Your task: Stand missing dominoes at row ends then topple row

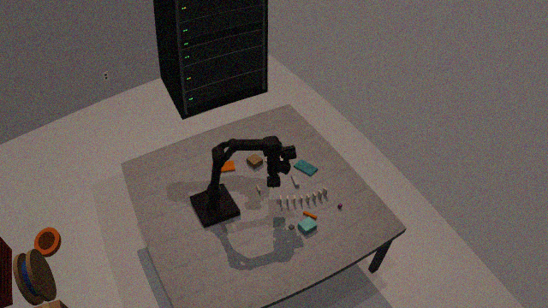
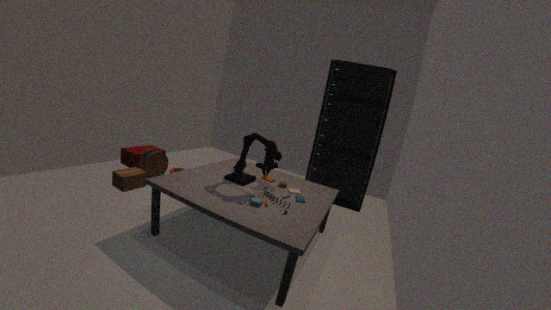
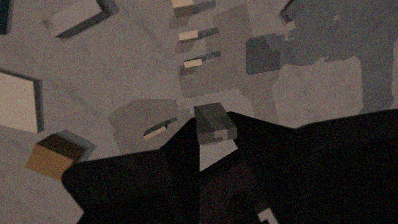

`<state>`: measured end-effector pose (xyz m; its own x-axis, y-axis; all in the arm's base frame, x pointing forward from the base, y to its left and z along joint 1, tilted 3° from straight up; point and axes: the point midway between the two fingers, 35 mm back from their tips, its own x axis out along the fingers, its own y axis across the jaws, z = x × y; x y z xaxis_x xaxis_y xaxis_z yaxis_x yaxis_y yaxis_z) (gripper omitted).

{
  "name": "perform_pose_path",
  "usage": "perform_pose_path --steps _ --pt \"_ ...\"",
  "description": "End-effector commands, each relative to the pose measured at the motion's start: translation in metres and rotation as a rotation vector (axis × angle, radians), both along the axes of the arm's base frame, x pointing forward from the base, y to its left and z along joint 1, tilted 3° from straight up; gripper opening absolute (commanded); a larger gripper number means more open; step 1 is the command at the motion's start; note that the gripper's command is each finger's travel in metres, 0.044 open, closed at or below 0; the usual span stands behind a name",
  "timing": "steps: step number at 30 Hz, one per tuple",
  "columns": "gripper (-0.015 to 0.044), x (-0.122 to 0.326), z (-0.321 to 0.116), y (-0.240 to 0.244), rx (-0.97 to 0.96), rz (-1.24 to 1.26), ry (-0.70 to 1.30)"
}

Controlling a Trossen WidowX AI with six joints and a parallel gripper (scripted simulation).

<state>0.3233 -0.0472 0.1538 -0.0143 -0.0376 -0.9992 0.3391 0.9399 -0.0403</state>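
Observation:
A row of several pale dominoes [image 1: 301, 200] [image 2: 276, 199] stands on the table; the near end of the row shows in the wrist view [image 3: 192, 63]. My gripper [image 1: 274, 186] [image 2: 265, 174] is shut on a domino [image 3: 215, 122], which looks dark and greyish in the wrist view. It is above the table, beside the row's end nearest the arm base, with a gap to the end domino. Another thin pale piece [image 1: 258, 190] [image 3: 156, 131] is apart from the row, on the arm's side; its exact pose is hard to tell. The held domino's lower end is not clear in the top and exterior views.
A pale bar [image 1: 295, 181] [image 3: 77, 19] lies behind the row, near a teal slab [image 1: 306, 167], a white slab [image 2: 294, 190] [image 3: 17, 102] and a brown block [image 1: 254, 161] [image 3: 50, 161]. An orange stick [image 1: 310, 215] and turquoise block [image 1: 307, 225] lie in front. A purple object [image 1: 340, 206] is past the far end.

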Motion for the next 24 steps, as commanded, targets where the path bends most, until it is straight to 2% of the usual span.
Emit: perform_pose_path --steps 1,24 --pt "0.0107 0.003 -0.002 0.003 0.001 0.022 -0.003" --pt "0.0107 0.005 -0.110 -0.002 0.001 0.022 -0.003"
